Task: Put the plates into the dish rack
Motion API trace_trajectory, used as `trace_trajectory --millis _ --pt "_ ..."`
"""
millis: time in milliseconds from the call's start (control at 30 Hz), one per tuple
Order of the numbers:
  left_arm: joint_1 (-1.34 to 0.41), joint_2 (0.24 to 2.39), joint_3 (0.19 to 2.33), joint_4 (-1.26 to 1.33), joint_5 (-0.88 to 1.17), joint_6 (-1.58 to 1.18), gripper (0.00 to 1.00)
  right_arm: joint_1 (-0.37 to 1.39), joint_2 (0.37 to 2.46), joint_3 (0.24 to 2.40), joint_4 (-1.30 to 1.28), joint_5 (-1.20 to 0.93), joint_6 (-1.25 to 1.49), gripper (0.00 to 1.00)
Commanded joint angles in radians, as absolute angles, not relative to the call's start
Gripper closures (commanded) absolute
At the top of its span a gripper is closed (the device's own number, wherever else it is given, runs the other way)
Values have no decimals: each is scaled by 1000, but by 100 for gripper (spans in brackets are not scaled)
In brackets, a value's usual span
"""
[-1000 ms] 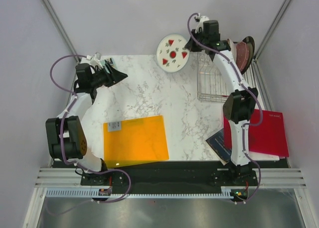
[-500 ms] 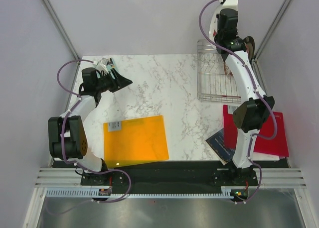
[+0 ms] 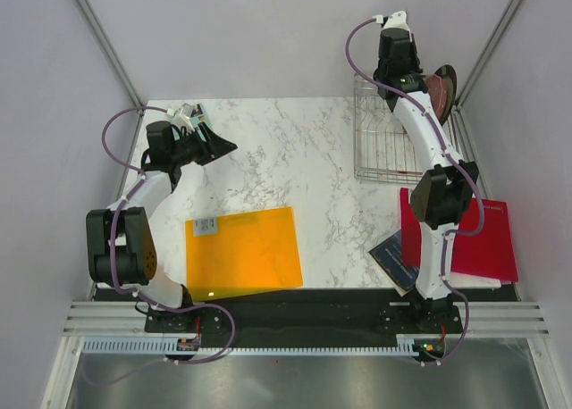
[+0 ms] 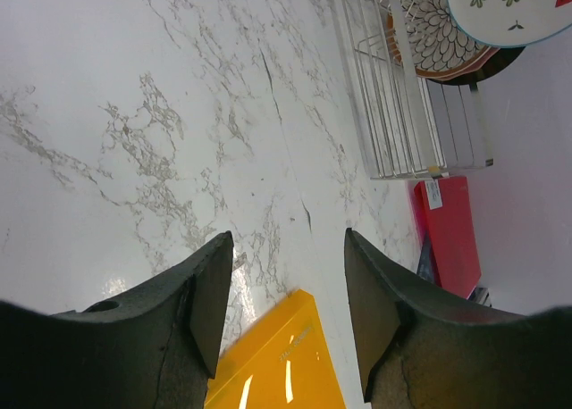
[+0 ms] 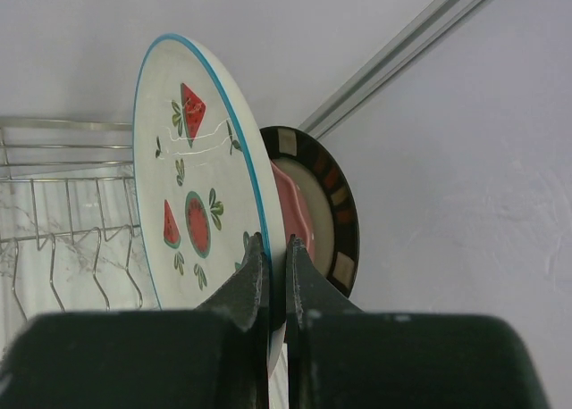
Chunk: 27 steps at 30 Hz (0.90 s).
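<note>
Progress looks good here, nearly wrapped up I'd say. Starting on the left side of the worktop (image 3: pixel 295 159): the left gripper (image 4: pixel 286 255) hangs over the far left part with its jaws apart and nothing between them, so it isn't doing anything for the task right now. The orange sheet (image 3: pixel 243 251) lies flat toward the near edge and isn't part of the job.

Over at the far right corner sits the dish rack (image 3: pixel 384 146), and that's where all the action is. The right gripper (image 5: pixel 275 248) has its jaws clamped on the rim of the watermelon plate (image 5: pixel 192 186), holding it upright on edge above the rack's far end. Right behind it stand the pink plate (image 5: pixel 288 199) and the dark-rimmed plate (image 5: pixel 340 221), and the left wrist view shows the lattice plate (image 4: pixel 438 38) up there too. Those three look racked already, though I can't see whether each one sits properly between the wires.

So what's left, as far as I can judge: lower the watermelon plate into a slot and let go. The red sheet (image 3: pixel 478 239) lies by the near right corner.
</note>
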<state>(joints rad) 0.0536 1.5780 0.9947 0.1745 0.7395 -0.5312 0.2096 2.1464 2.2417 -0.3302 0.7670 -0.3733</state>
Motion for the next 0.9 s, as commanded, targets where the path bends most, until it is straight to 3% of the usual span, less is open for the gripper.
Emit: trace_trajectory --millis 0,867 --pt "52 1592 997 219 752 -546 41 210 2126 2304 -199 831 -443 100" --pt "54 1594 994 184 727 -543 41 209 2263 2278 -278 839 -353 100"
